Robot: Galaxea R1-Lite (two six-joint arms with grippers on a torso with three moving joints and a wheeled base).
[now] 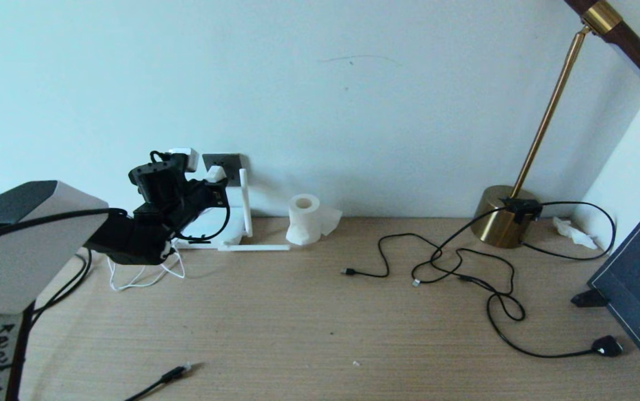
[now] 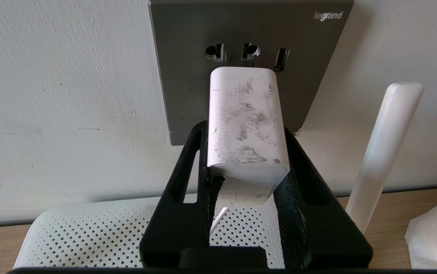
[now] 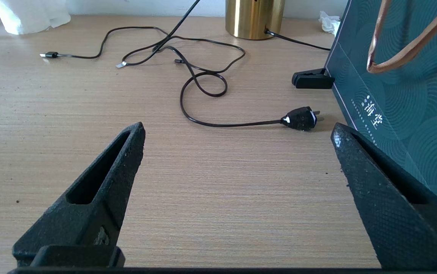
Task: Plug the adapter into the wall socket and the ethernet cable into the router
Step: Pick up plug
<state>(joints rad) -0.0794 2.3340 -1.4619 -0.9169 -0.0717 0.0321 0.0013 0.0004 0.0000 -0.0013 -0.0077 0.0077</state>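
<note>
The left gripper [image 2: 247,167] is pressed onto the adapter [image 2: 245,121], which is pinched between the two black fingers [image 2: 188,182] and held with its far end against the wall socket [image 2: 248,42]. In the left wrist view the adapter's front edge is seen just under the row of pin holes on the dark grey plate; whether the pins are seated cannot be told. A thin white cord [image 2: 218,219] is seen leaving the adapter's rear and running down between the fingers. The router [image 2: 89,236] is seen directly below the gripper, lying flat on the desk against the wall, with one antenna [image 2: 382,152] standing upright beside the socket.

In the head view the left gripper [image 1: 208,184] is found at about ten o'clock, raised against the wall. The white cord is looped on the desk [image 1: 308,334] below the arm. The ethernet cable [image 1: 172,374] is laid at the near edge, at about seven o'clock, well apart from the router. A tissue roll [image 1: 304,218] stands near the wall at about twelve o'clock, and a brass lamp [image 1: 506,220] with loose black cables [image 1: 464,273] is seen at about two o'clock.

The right gripper [image 3: 237,133] is hung low over the desk with its fingers spread wide and nothing between them; a black plug [image 3: 300,118] and a dark green bag [image 3: 401,95] lie ahead of it.
</note>
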